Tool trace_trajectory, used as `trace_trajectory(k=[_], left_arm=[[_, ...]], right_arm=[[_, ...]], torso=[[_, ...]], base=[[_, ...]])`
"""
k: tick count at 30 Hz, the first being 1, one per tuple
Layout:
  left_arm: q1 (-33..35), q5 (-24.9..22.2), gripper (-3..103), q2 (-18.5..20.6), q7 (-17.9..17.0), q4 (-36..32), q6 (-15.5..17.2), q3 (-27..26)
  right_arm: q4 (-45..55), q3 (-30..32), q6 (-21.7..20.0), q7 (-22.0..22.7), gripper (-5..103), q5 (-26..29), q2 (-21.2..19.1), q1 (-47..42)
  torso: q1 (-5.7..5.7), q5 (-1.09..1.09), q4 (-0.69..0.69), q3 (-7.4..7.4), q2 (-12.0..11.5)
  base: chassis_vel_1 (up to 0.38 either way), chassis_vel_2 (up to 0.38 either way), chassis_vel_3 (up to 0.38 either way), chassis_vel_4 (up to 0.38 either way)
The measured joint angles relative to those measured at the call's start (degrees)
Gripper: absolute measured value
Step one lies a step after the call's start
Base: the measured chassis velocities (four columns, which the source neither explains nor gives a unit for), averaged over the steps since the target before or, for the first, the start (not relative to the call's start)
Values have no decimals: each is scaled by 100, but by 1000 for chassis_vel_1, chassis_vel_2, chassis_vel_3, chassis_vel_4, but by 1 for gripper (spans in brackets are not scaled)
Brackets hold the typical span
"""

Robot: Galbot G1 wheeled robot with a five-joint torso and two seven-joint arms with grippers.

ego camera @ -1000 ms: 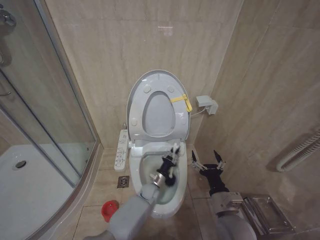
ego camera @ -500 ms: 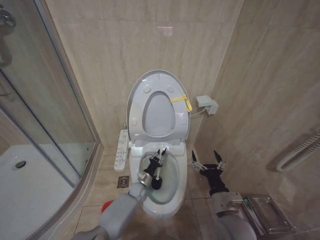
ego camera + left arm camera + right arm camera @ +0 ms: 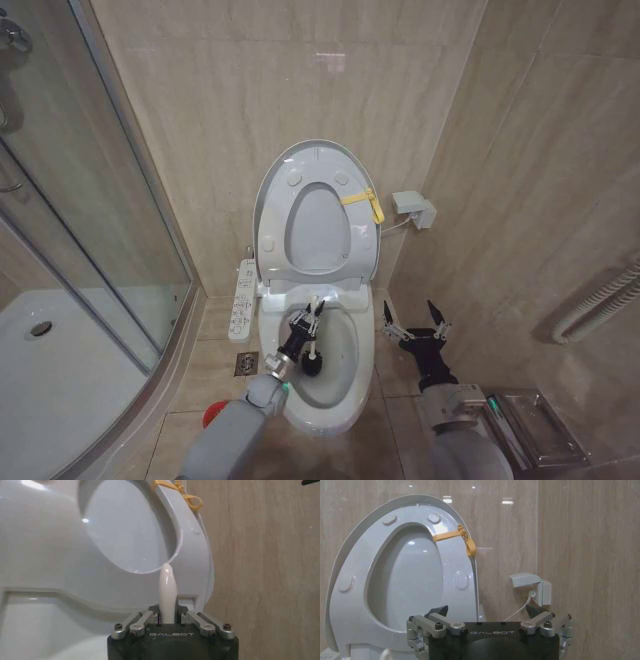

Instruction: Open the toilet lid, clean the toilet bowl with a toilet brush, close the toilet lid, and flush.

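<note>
With our left gripper clamped on the brush handle, head down in the bowl, we should sweep the stained wall in circles while our right gripper waits wide open beside it.

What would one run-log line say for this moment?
stage: scrubbing | left gripper: shut on toilet brush, inside toilet bowl | right gripper: open, beside bowl | toilet lid: up
</note>
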Motion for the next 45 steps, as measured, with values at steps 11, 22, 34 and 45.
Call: trace_trajectory(k=[11, 22, 34, 45], left_arm=[[-269, -58, 20, -787, -116, 192, -2, 123], [-478, 306, 20, -731, -26, 958, -4, -114], [-322, 113, 20, -711, -23, 318, -3, 121], [-493, 304, 20, -629, -91, 797, 19, 3]], right_arm=[[0, 0, 0, 0, 100, 0, 0, 0], [0, 0, 1, -1, 100, 0, 1, 2], [0, 0, 0, 0, 100, 0, 0, 0], [0, 0, 0, -1, 100, 0, 0, 0]], torso=[[0, 1, 0, 0, 0], [-1, 0, -4, -2, 1], [1, -3, -3, 1, -1], [1, 0, 2, 1, -1]], base=[[0, 0, 0, 0], [0, 0, 0, 0], [0, 0, 0, 0], [0, 0, 0, 0]])
